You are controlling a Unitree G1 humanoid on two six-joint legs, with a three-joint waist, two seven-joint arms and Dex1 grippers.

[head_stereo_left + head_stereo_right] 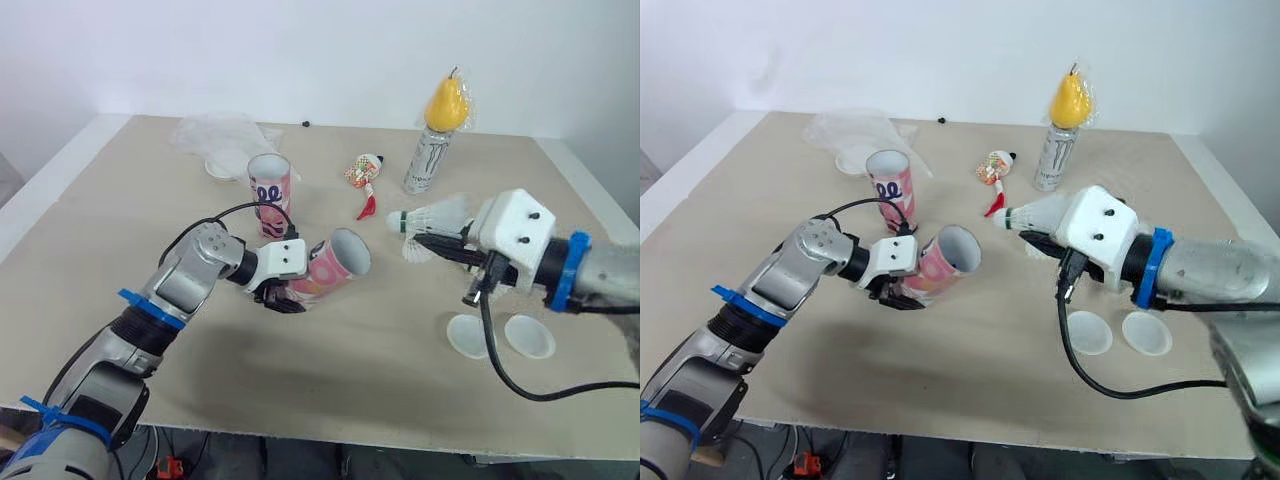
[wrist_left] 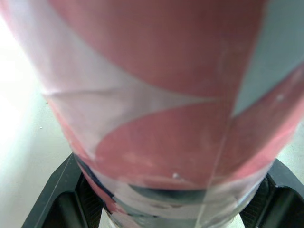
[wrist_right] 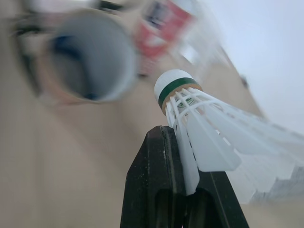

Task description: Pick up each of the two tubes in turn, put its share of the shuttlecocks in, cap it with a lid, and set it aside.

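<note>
My left gripper (image 1: 284, 291) is shut on a pink and white tube (image 1: 334, 263), holding it tilted just above the table with its open mouth (image 3: 85, 57) facing right. Its black fingers (image 2: 61, 199) clamp the tube's lower end (image 2: 156, 95). My right gripper (image 1: 424, 240) is shut on a white shuttlecock (image 1: 432, 216), cork pointing left, a short way right of the tube mouth. The feathers (image 3: 204, 133) lie across the black fingers (image 3: 161, 180). A second matching tube (image 1: 268, 187) stands upright behind. Two white lids (image 1: 470, 335) (image 1: 529, 335) lie flat under my right arm.
A drink can (image 1: 424, 160) with a yellow pear-shaped item (image 1: 447, 100) on top stands at the back right. A small patterned ornament with a red tassel lies beside it. A crumpled clear bag (image 1: 220, 135) sits at the back left over a white disc (image 1: 226, 163).
</note>
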